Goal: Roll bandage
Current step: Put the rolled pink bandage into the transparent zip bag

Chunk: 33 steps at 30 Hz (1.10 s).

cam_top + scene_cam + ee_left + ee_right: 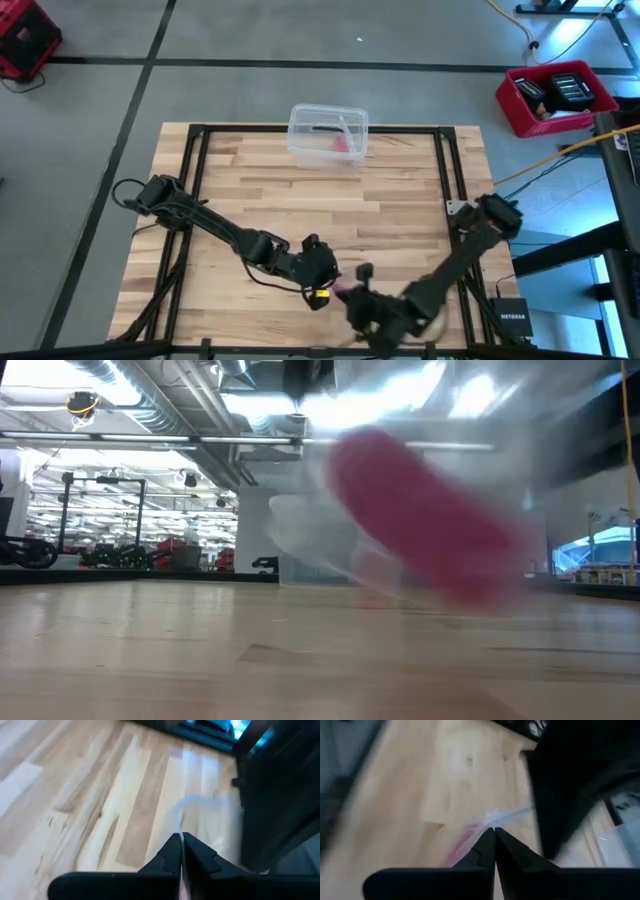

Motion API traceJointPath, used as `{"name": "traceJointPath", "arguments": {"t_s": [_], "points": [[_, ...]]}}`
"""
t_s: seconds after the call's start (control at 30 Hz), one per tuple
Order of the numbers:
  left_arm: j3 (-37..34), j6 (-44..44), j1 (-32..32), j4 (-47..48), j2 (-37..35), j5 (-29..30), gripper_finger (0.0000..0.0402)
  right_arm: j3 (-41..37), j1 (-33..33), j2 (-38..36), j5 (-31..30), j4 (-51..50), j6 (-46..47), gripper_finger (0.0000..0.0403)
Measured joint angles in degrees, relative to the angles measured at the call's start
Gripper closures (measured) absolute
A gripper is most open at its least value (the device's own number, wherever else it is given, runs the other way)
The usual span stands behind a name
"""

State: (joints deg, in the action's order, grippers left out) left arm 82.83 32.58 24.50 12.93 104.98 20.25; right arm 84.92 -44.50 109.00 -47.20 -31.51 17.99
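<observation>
While both claws meet at the near edge of the worktop (400, 215), the left claw (330, 285) and right claw (352, 290) each pinch clear plastic wrapper (200, 805), fingers closed on it. Between them hangs the pink bandage (425, 520), inside the wrapper. Well beyond both claws stands a clear plastic box (328, 135).

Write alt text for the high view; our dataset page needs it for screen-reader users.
Seen from above, two dark robot arms meet at the near edge of a wooden table, the left pincer and right pincer close together around a small pink bandage. A clear plastic box sits at the far edge.
</observation>
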Motion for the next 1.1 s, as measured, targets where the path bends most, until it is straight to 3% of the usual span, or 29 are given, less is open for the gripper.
{"name": "traceJointPath", "arguments": {"t_s": [0.13,0.33,0.47,0.63,0.8,0.97,1.1], "points": [[0.0,0.0,0.3,1.0,-0.1,0.2,0.0398,2.8,-4.3,-3.4,0.4,-10.9,6.7,0.0389],[0.0,-1.0,1.0,1.1,-0.1,0.4,0.0398,3.5,-8.8,-7.2,4.7,-25.8,27.4,0.0388],[0.0,-1.0,1.1,1.1,-0.1,0.4,0.0398,2.7,-11.1,-7.1,3.9,-32.0,38.0,0.0388],[0.0,-1.0,1.1,1.0,-0.1,0.5,0.0398,-3.5,-13.4,-7.3,-1.6,-30.4,45.4,0.0388],[0.0,-1.0,1.1,1.0,-0.1,0.4,0.0398,-12.2,-13.6,-7.2,-0.9,-22.2,49.4,0.0373],[0.0,-1.0,1.1,1.0,-0.1,0.3,0.0398,-19.1,-13.6,-7.7,-2.4,-14.7,54.2,0.0293],[0.0,-1.1,1.3,1.0,-0.1,0.3,0.0398,-23.3,-14.3,-9.1,-7.2,-5.9,52.4,0.0219]]}}
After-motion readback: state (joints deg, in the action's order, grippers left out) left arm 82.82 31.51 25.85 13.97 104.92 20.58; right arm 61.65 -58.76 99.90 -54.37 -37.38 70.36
